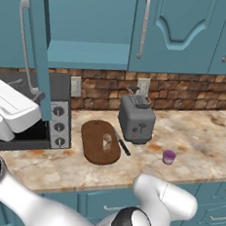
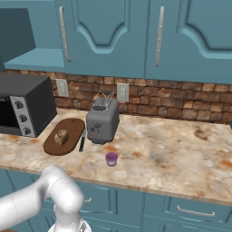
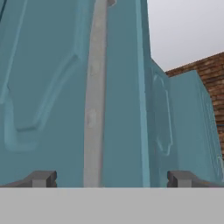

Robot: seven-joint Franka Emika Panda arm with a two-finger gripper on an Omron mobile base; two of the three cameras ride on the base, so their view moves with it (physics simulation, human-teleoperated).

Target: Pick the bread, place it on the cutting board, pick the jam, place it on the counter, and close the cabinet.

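Fingers (image 3: 112, 178): spread wide, holding nothing | facing cabinet (image 3: 52, 87) door handle (image 3: 94, 96)

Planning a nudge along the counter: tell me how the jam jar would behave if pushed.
The jam stands upright and squat, so it would likely slide rather than tip. Its round body could roll if it is knocked over. The counter looks polished, so it may skid easily. It is small, so probably light.

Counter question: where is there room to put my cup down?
The long marbled stone counter is bare right of the tiny pink-purple jam jar, out past the grey toaster. It is crowded on the left: the dark oval wooden cutting board with the brown bread slice, and a black-handled knife.
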